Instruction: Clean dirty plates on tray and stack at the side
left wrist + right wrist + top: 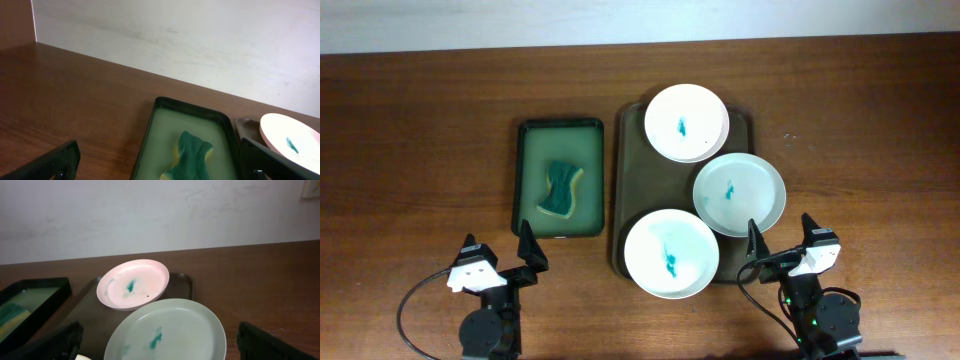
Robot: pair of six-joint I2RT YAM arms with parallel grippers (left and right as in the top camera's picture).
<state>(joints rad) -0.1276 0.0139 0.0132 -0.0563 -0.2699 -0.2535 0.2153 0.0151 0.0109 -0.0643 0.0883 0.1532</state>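
Three round pale plates, each smeared with teal, crowd edge to edge on one dark brown rectangular tray (pixel 638 185) at the middle of a brown wooden table (pixel 420 150): the far plate (pixel 686 122), the middle plate (pixel 739 193), which overhangs the tray's right rim, and the near plate (pixel 670 253). Just beside the brown tray, on its left, one shallow dark green tray (pixel 519 180) holds pale liquid and a single green-and-yellow sponge (pixel 560 187). Two arms wait at the table's near edge, the left gripper (pixel 500 245) below the green tray and the right gripper (pixel 782 232) close to the middle and near plates, both with fingers spread wide and holding nothing. All three plates look dirty and no stack stands at the side, so the job appears to be at its opening step. The next move likely calls for the left arm to reach forward and close on the sponge while the right steadies or lifts a plate.
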